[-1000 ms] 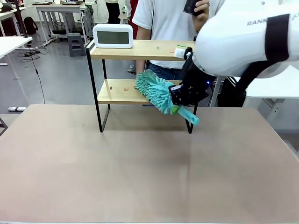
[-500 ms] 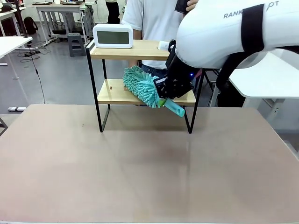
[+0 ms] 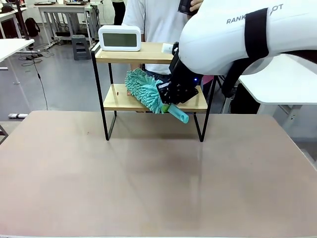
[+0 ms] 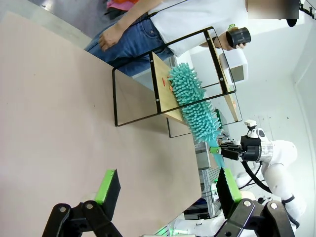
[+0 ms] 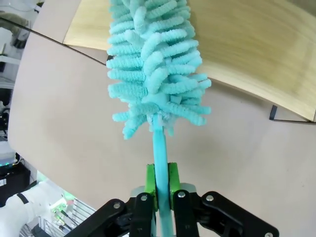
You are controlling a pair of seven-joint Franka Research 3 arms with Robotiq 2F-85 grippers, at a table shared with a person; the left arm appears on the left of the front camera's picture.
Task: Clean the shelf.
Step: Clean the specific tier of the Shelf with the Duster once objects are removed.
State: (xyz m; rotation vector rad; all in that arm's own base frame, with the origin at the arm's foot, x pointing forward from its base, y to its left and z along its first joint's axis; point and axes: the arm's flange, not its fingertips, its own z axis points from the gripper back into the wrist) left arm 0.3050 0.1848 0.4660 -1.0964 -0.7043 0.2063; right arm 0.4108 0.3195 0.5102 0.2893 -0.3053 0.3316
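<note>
The right gripper [image 3: 171, 93] was plainly visible in the front view below its own white arm. The arm cut off the right end of the top board of the shelf [image 3: 120, 101]. The person [image 3: 154, 20] beyond was seen in part only.

In the right wrist view the green pads [image 5: 150, 185] were clamped on the thin handle of the teal duster [image 5: 154, 74]. The duster's long axis ran straight out from the fingers, fluffy head foremost over the shelf's lower board. Contact with the board could not be confirmed.

The shelf stood directly ahead of that gripper on the table [image 3: 148, 188], its length crosswise to the duster. A white clock [image 3: 119, 38] sat on the top board, above and beyond the duster head.

The left gripper [image 4: 167, 190] hung well back from the shelf, jaws wide apart, holding nothing.
</note>
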